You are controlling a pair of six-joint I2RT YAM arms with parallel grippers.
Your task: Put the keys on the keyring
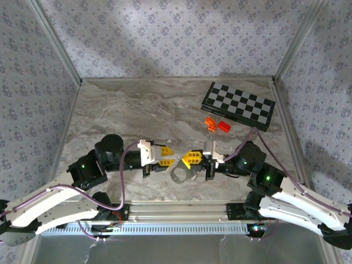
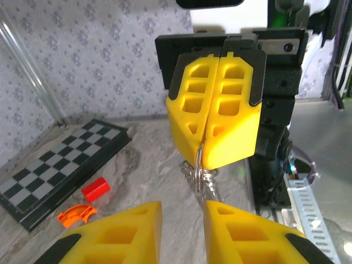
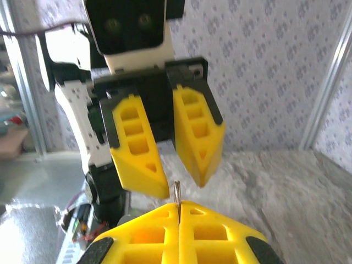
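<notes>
Keyring [image 2: 201,179], a thin silvery metal loop, hangs between the two arms above the grey marbled worktop [image 1: 126,110]. The yellow-fingered right pincer [image 1: 187,159] is closed edge-on upon it, probably to steady it for threading. The left pincer [image 1: 169,161] faces it, fingers parted and empty, seemingly ready to take hold; whether a key hangs there I cannot tell. Patterned wallpaper walls [image 1: 165,33] enclose the worktop; a black-and-white chequerboard [image 1: 237,105], a red block [image 1: 223,125] and an orange curved piece [image 1: 209,122] lie well behind.
</notes>
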